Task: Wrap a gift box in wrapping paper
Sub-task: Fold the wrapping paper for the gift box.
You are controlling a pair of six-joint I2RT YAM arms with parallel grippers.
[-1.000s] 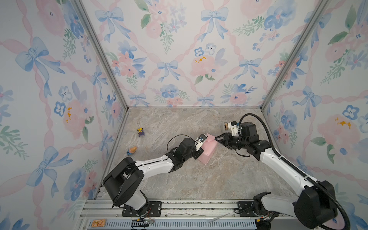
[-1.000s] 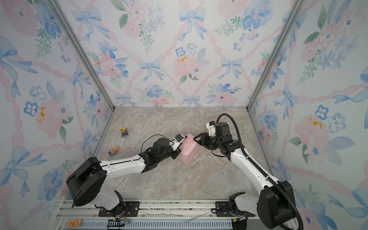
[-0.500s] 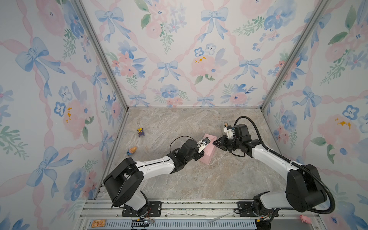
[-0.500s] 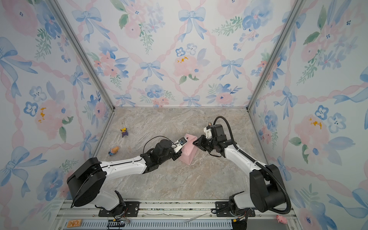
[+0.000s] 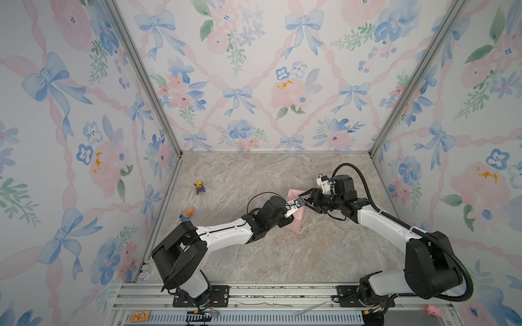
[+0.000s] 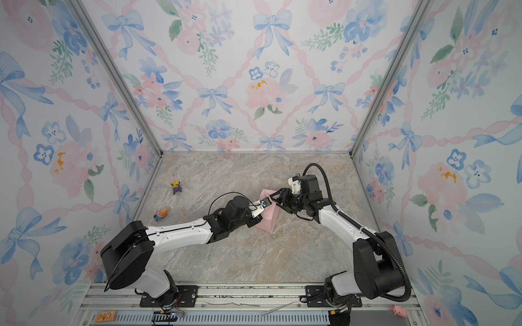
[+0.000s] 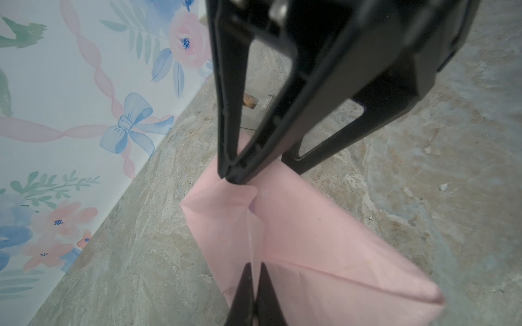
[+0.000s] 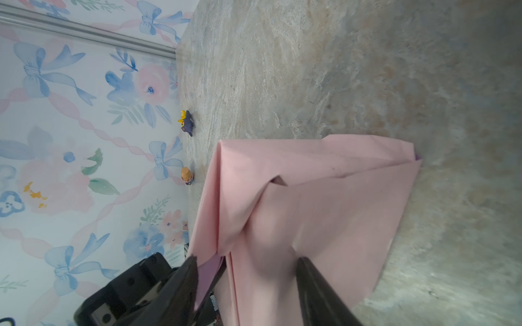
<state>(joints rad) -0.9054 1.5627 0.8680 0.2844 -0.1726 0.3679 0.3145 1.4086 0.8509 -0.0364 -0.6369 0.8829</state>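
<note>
Though creased, found wrapping paper [image 5: 296, 224] folded pink side out into a parcel at mid marble tabletop [image 5: 282, 259]. Noted left gripper [image 7: 254, 268] pinched shut over its seam; right gripper [image 8: 246, 258] spread open, straddling a fold.

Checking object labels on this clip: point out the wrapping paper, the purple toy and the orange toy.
wrapping paper [image 5: 297, 224]: in a top view, on its pink near end.
purple toy [image 5: 200, 187]: in a top view, on its body.
orange toy [image 5: 187, 213]: in a top view, on its middle.
</note>
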